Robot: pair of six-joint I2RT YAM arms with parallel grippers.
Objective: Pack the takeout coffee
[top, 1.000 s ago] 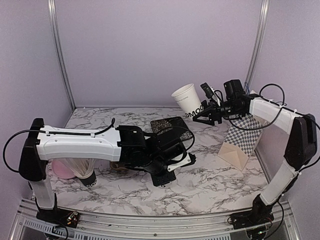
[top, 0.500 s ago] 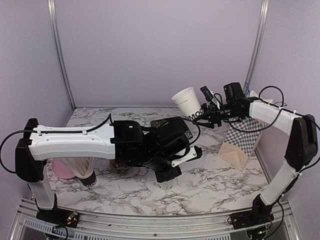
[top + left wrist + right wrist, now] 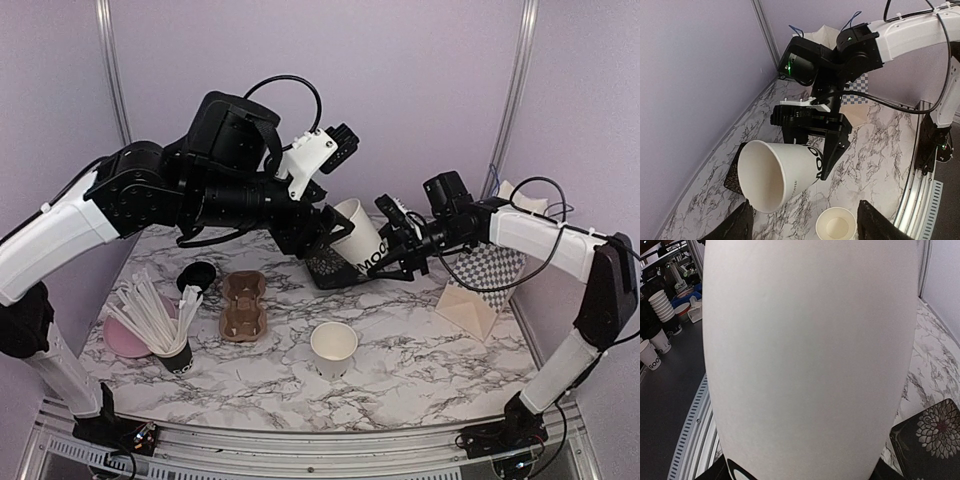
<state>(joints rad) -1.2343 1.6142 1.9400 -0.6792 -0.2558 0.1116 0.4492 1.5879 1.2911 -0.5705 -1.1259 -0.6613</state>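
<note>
One takeout coffee cup, white with dark lettering and no lid, hangs tilted above the table's back with its mouth toward the left arm. My right gripper is shut on its lower part; in the right wrist view its wall fills the frame. A second cup of the same kind stands upright and open on the marble near the front, also in the left wrist view. My left gripper is raised high beside the held cup, open, holding nothing.
A brown cardboard cup tray lies left of centre. A black cup of white sticks and a pink object sit front left. A black round lid, a black patterned holder and a checkered paper bag are also on the table.
My left gripper opened, left the second cup standing on the table, and the arm rose high to the back. The right gripper brought its cup lower and leftward.
</note>
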